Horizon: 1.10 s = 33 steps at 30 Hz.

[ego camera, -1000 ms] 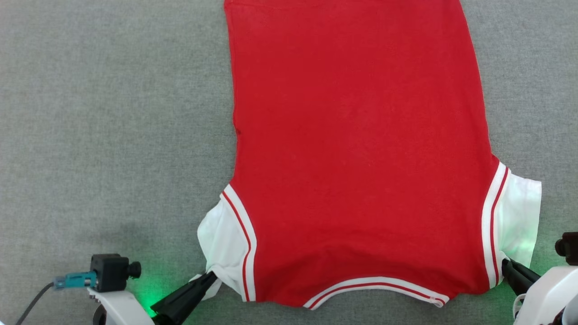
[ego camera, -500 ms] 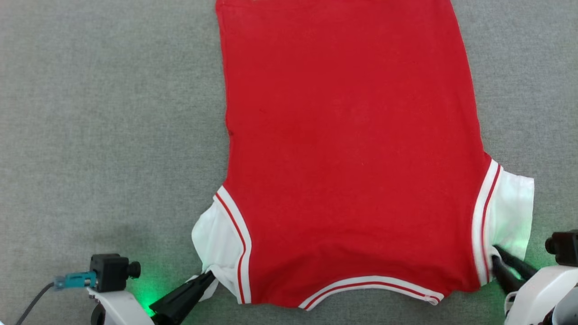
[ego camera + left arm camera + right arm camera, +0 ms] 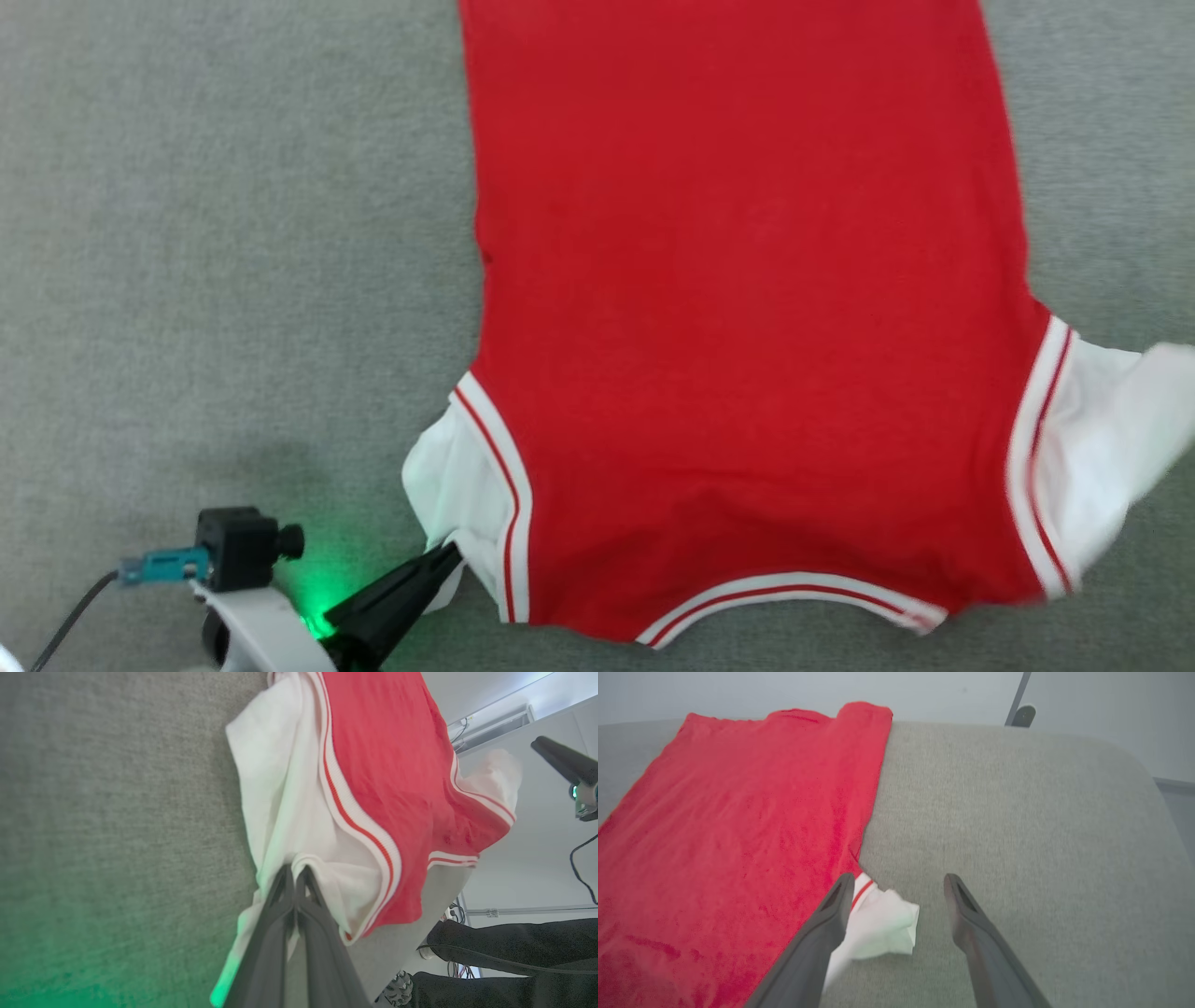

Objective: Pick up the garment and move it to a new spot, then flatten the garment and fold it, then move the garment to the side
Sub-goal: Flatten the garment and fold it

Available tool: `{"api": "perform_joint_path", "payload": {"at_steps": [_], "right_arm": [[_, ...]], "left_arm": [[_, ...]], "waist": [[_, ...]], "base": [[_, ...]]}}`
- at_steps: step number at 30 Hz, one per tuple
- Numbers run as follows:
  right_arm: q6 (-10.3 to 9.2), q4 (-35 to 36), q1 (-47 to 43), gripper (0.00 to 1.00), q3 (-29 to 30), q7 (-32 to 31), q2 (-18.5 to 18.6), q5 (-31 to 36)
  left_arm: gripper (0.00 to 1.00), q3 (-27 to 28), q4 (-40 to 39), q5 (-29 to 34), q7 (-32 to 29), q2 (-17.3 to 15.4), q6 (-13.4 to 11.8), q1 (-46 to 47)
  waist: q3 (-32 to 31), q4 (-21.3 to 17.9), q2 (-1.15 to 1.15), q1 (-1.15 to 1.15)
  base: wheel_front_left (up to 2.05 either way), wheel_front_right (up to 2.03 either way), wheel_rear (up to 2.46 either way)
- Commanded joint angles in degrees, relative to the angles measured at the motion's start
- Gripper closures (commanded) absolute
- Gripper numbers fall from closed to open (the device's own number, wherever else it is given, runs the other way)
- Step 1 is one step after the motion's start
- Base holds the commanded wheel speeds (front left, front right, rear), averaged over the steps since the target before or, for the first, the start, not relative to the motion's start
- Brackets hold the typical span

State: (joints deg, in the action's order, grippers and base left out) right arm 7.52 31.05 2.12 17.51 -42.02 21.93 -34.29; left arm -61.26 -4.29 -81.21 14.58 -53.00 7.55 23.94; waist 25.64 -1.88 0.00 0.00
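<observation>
Garment [image 3: 747, 327] lies flat on grey surface [image 3: 233, 233], plain red side up, straight ahead of both arms. Long axis runs away from the robot: collar end and sleeves nearest, hem end far. Left gripper [image 3: 451, 557] sits at the near left corner, fingers clamped tight on the bunched white left sleeve [image 3: 457, 485]. Right gripper [image 3: 899, 882] is over the near right corner, fingers spread wide, nothing between them. White right sleeve [image 3: 882, 928] is still up off the surface and falling, clear of the raised gripper.
</observation>
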Motion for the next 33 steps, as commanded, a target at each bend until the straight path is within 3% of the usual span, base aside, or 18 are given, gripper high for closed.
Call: {"api": "perform_joint_path", "payload": {"at_steps": [1,4,8,15,23,33], "right_arm": [[-0.06,0.3,2.9,0.00,0.6,-1.7,0.7,-0.6],[-0.06,-1.2,11.1,0.00,0.8,-6.8,2.2,-1.2],[-0.05,-9.0,24.7,0.00,-3.0,-13.7,3.0,1.2],[-0.06,-28.0,49.8,0.00,-8.5,-24.1,-0.5,10.5],[-0.05,-46.0,69.8,0.00,-6.4,-28.0,-5.0,24.3],[-0.05,-56.0,79.6,0.00,-1.6,-27.4,-7.5,37.5]], "left_arm": [[1.00,-0.3,0.3,0.4,-0.2,1.6,-0.1,1.3],[1.00,-0.9,-0.6,1.0,-0.2,1.9,-0.1,2.8],[1.00,-1.3,-1.5,1.2,-0.1,2.2,-0.1,4.8],[1.00,-1.7,-2.2,1.7,0.2,1.3,-0.1,7.9],[1.00,-3.0,-2.3,2.1,0.1,1.0,-0.6,11.9],[1.00,-4.5,-1.0,1.5,0.0,2.3,-1.1,14.8]], "waist": [[1.2,1.3,0.00,0.00],[2.6,2.8,0.00,0.00],[5.2,4.9,0.00,0.00],[11.1,7.8,0.00,0.00],[17.4,10.5,0.00,0.00],[21.7,12.1,0.00,0.00]], "base": [[0.00,0.00,0.00],[0.00,0.00,0.00],[0.00,0.00,0.00],[0.00,0.00,0.00],[0.00,0.00,0.00],[0.00,0.00,0.00]]}}
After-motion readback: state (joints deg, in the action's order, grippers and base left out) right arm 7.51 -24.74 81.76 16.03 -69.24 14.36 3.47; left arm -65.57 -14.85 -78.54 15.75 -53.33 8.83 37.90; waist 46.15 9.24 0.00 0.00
